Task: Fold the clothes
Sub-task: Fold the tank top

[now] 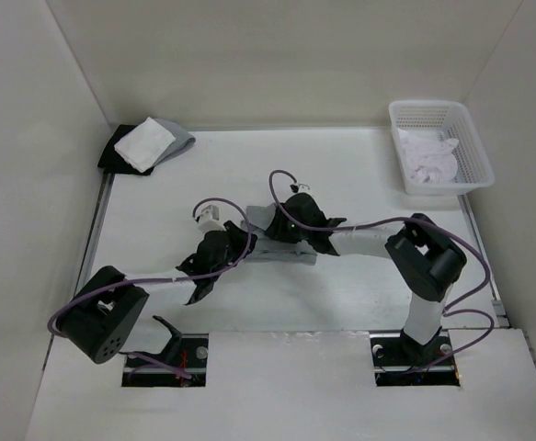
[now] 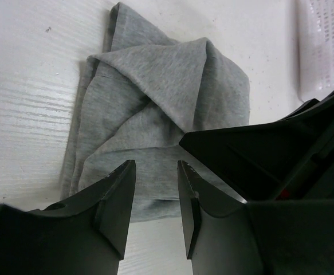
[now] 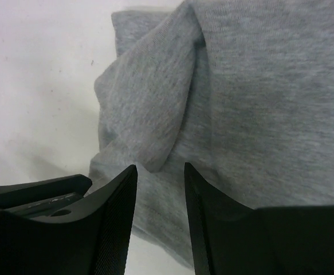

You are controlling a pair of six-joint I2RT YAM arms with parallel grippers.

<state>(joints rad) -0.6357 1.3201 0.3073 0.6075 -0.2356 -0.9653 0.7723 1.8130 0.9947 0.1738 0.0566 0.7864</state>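
The clothes (image 2: 161, 103) are a plain grey garment bunched into a creased, folded bundle at the middle of the table. In the top view only slivers of the clothes (image 1: 286, 252) show beneath the two grippers. My left gripper (image 2: 156, 166) is open at the bundle's near edge, with nothing between its fingers. My right gripper (image 3: 160, 169) is also open, low over the clothes (image 3: 258, 103), where a folded flap lies just beyond its tips. In the top view the left gripper (image 1: 242, 241) and right gripper (image 1: 269, 230) nearly meet over the garment.
A white basket (image 1: 474, 152) holding a pale cloth (image 1: 431, 158) stands at the back right. A small white square cloth (image 1: 144, 143) lies on grey and black pieces at the back left. White walls close in the table. The right arm's black body (image 2: 270, 154) crowds the left gripper.
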